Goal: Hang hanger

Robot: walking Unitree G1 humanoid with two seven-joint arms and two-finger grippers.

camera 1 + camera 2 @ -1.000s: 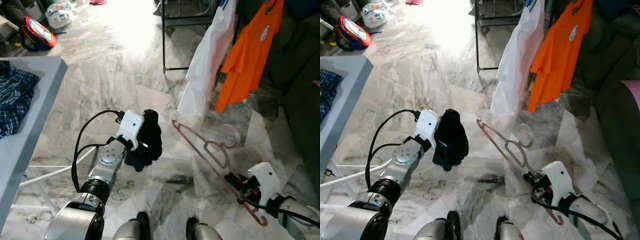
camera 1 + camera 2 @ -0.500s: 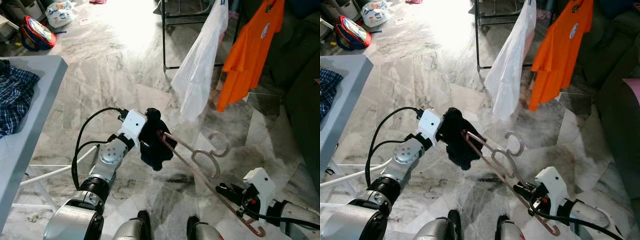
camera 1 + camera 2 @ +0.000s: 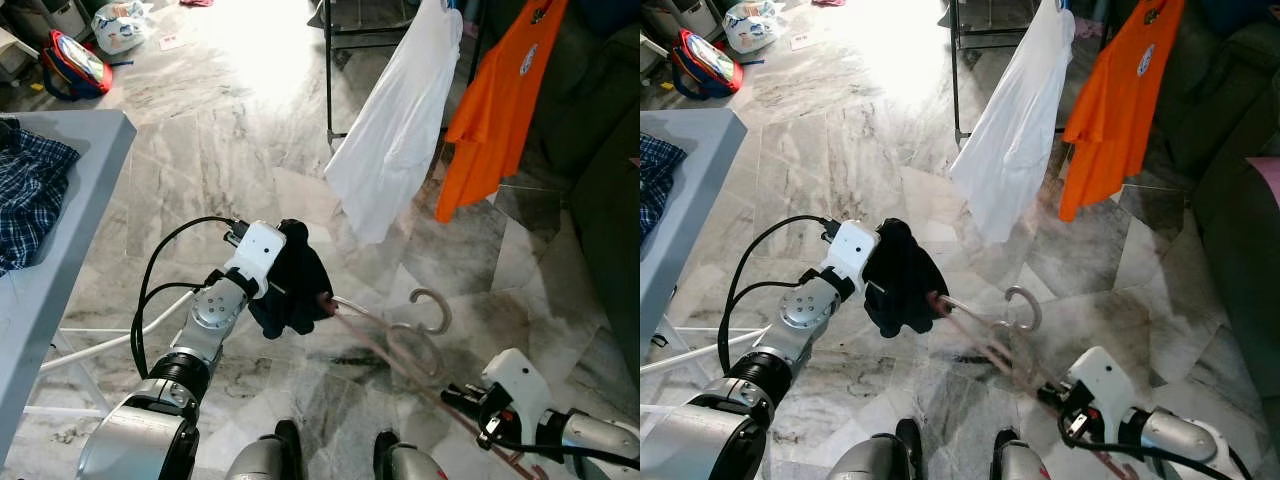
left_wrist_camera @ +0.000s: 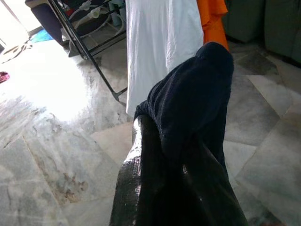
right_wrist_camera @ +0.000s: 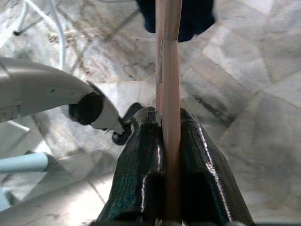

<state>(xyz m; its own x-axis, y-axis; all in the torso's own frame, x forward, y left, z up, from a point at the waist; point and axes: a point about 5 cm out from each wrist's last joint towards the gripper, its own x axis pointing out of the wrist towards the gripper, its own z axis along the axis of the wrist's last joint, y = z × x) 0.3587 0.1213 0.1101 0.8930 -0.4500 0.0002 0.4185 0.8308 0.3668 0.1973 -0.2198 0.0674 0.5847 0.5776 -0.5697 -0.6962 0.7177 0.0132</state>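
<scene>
At the left, the left gripper (image 3: 285, 285) is holding a bunched dark navy cloth garment (image 3: 295, 280) above the marble floor (image 3: 200, 170), its black fingers (image 4: 155, 188) closed into the folds. The thin pink plastic hanger (image 3: 395, 345) is stretching from that garment toward the near right, one shoulder tip in front of the fabric and its curved hook (image 3: 430, 305) pointing to the far side. At the right, the right gripper (image 5: 165, 127) is clamping the hanger's bar tightly between its two fingers.

The likely trouble: the hanger tip is only shallowly caught in the bunched cloth, so a pull from either arm could slip it out, or the garment could drop off one shoulder before it is dressed. The thin bar could also twist in the narrow pinch.

Compared with a second ago, the hanger tip has come from well apart to in front of the garment, and the right arm has moved a little nearer. The white shirt (image 3: 395, 150) on the far black metal rack (image 3: 340, 40) now hangs spread rather than gathered, beside the orange T-shirt (image 3: 495, 110).
</scene>
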